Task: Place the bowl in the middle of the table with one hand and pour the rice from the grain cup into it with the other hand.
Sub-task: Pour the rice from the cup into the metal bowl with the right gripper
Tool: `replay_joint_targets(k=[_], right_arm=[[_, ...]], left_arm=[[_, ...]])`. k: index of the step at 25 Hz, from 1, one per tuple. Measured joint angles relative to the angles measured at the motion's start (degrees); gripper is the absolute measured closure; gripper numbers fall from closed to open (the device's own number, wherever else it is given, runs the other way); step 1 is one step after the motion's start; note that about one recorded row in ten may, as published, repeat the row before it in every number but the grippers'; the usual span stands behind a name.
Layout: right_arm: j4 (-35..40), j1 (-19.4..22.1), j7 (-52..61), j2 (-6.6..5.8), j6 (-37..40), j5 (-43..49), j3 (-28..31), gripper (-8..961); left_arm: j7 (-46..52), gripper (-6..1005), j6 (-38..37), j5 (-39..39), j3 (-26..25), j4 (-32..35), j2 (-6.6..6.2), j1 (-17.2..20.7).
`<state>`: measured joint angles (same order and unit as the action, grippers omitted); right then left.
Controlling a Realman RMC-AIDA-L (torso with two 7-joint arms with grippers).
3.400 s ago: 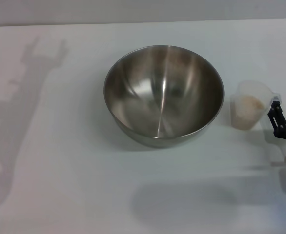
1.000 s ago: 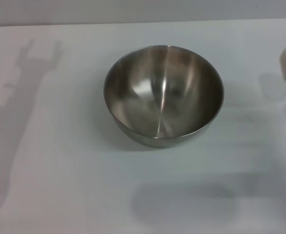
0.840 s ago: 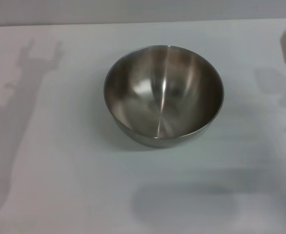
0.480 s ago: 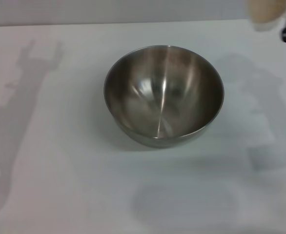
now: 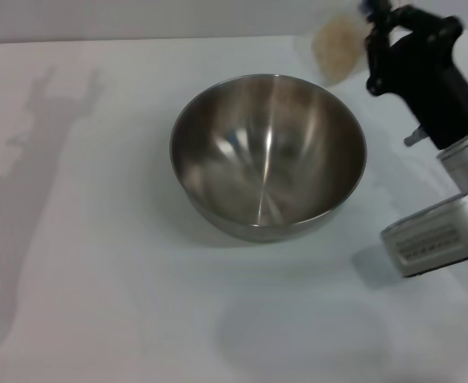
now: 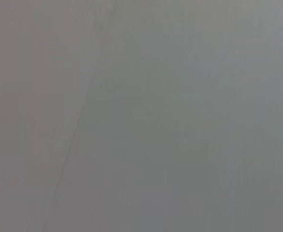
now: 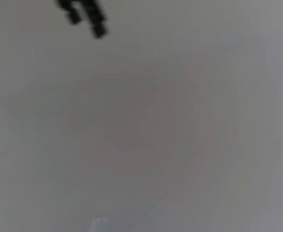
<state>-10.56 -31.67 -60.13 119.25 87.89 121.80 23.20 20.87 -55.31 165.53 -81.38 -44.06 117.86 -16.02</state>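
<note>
The steel bowl (image 5: 267,155) stands empty in the middle of the white table (image 5: 98,263). My right gripper (image 5: 371,36) is shut on the grain cup (image 5: 335,40) and holds it in the air just past the bowl's far right rim. The cup is blurred; beige rice (image 5: 336,44) shows through its clear wall. The right arm (image 5: 438,120) reaches in from the right. The right wrist view shows only a blurred pale surface and a small black shape (image 7: 83,14). The left gripper is out of view; the left wrist view shows a blank grey surface.
An arm shadow (image 5: 34,152) lies on the table's left side. The table's far edge (image 5: 138,38) runs along the top of the head view.
The right gripper took the cup from the table right of the bowl, lifted it, and has swung it left to the bowl's far right rim. The bowl has not moved.
</note>
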Motion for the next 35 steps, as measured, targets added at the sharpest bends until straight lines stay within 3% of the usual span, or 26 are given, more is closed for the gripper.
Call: replay_joint_targets(k=[11, 35], right_arm=[[-0.07, -0.54, -13.68, 0.10, -3.51, 2.49, 0.00, 940], [1.38, -1.59, -23.64, -0.07, -5.43, 10.02, 0.09, 939]], left_arm=[[0.05, 201, 0.04, -0.04, 0.09, -1.37, 0.00, 0.74], [0.05, 201, 0.06, -0.03, 0.09, -1.42, 0.09, 0.80]])
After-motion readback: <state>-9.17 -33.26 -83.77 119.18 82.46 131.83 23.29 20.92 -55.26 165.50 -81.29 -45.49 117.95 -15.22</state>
